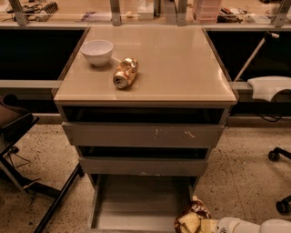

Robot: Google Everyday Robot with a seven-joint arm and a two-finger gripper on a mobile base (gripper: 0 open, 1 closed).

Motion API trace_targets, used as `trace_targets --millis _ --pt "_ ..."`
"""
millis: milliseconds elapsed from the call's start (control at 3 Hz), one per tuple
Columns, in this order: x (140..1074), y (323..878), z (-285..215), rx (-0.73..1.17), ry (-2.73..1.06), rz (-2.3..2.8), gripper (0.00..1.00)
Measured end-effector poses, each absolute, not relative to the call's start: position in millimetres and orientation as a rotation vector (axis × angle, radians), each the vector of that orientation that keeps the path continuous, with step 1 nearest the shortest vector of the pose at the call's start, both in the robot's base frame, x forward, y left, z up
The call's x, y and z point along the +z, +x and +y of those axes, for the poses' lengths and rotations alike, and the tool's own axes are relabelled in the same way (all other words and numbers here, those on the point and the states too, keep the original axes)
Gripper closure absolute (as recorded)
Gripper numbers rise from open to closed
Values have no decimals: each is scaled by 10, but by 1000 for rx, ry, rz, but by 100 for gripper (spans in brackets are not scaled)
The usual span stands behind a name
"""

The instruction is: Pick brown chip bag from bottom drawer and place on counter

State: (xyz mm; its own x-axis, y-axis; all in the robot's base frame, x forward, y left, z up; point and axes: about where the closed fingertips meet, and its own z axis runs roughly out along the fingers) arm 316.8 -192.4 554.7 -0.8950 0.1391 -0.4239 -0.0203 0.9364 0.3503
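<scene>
The brown chip bag (196, 210) is at the bottom edge of the camera view, at the front right corner of the open bottom drawer (136, 202). My gripper (199, 224) reaches in from the lower right on a white arm (248, 226) and is shut on the bag. The drawer's tray shows bare grey metal. The beige counter (177, 63) tops the cabinet and carries a white bowl (97, 51) and a crushed gold can (125, 73) at its left.
The two upper drawers (141, 134) stand slightly open. A dark chair (16, 125) with black legs stands at the left. A white armrest (268, 86) and chair casters (273, 155) are at the right. A cluttered desk (136, 9) runs behind.
</scene>
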Motion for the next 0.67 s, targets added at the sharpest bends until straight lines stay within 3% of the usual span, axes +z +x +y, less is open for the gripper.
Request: trace_targets --millis 333,667 --pt "5531 3269 -1848 542 58 2646 100" --pt "6128 3678 -1668 633 40 2528 100"
